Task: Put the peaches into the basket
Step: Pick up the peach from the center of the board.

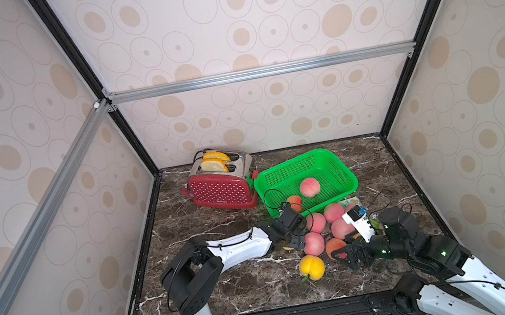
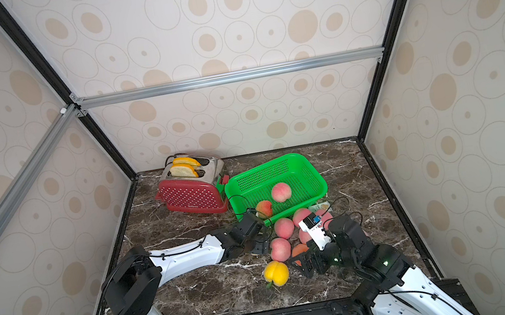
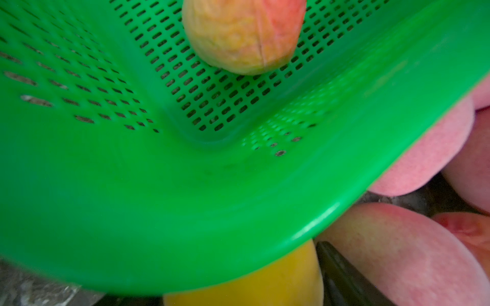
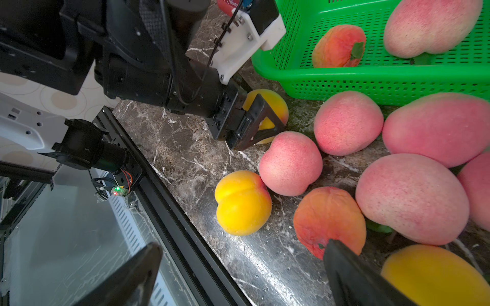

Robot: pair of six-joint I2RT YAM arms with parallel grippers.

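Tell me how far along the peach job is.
Done: a pink peach and an orange-red peach lie in the basket. In hand: the left gripper has its fingers around a yellow peach beside the basket. Left: that one and the loose peaches clustered on the table.

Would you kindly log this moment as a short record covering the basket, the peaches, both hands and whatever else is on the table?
basket: green mesh basket, toward the back of the marble table
in basket: pink peach; orange-red peach
on table: pink peaches clustered before the basket; loose orange-red peach; front yellow peach
left hand: at a second yellow peach; grip unclear
right hand: open, beside the loose orange-red peach
other: red toaster holding two bread slices, beside the basket
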